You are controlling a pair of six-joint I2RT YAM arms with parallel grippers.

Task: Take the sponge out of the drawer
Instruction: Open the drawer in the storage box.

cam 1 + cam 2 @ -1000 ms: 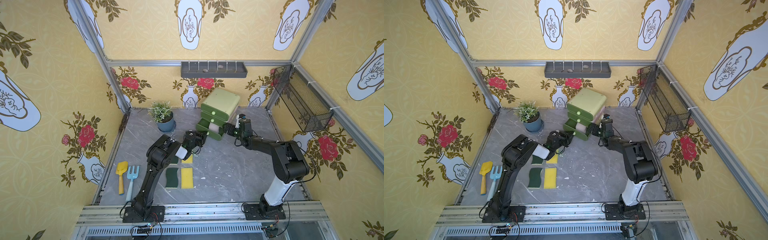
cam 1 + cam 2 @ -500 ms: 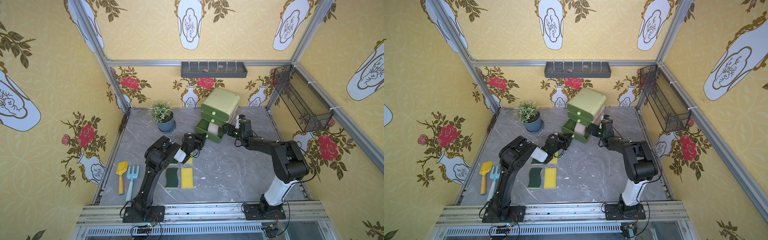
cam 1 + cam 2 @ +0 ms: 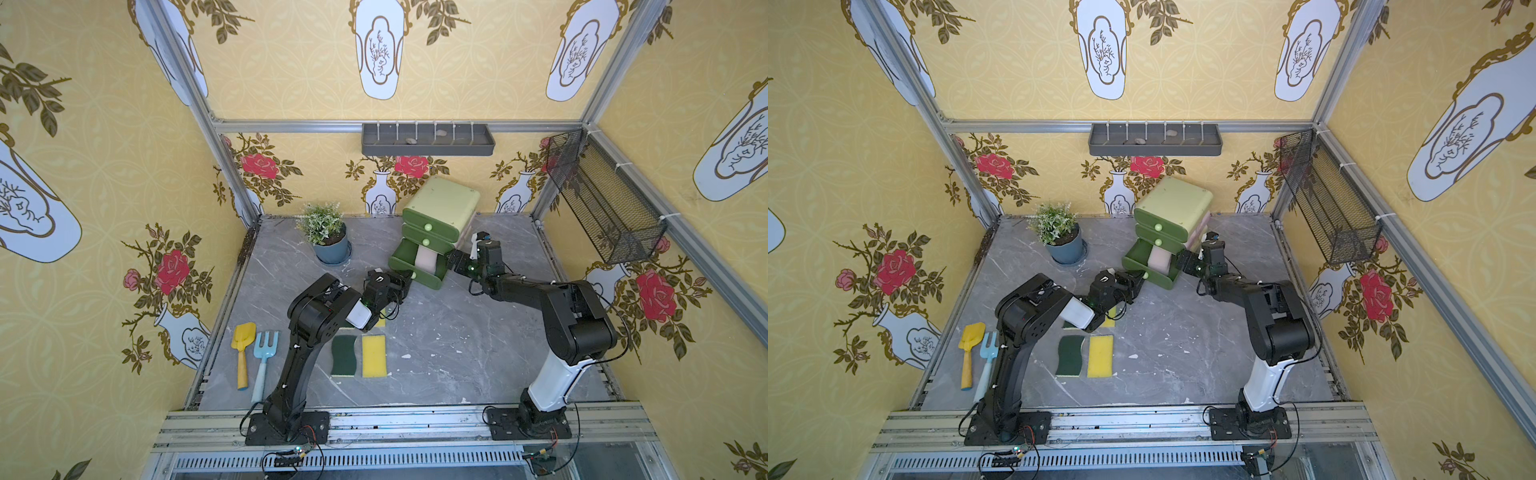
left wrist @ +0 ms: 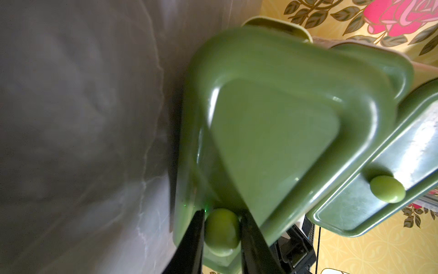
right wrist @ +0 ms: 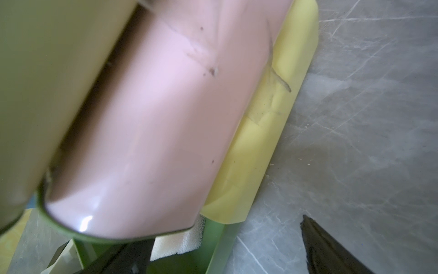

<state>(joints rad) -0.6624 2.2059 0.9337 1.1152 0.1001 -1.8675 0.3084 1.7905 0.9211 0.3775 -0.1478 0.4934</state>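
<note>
Sponge sits pale inside the bottom drawer, which has slid slightly further out over the last second. Left hand is clenched on the drawer's knob. Right hand, spread wide just beside the drawer, probably now has room to reach in.

Left gripper pinched narrow, right gripper seemingly spread wide

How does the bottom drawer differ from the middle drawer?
The bottom drawer is pulled out; the middle drawer is shut. The left gripper is closed on the bottom drawer's knob; the middle drawer's knob is free. The bottom drawer shows a pale sponge inside; the middle drawer's inside is hidden. Both are dark green with pale knobs.
</note>
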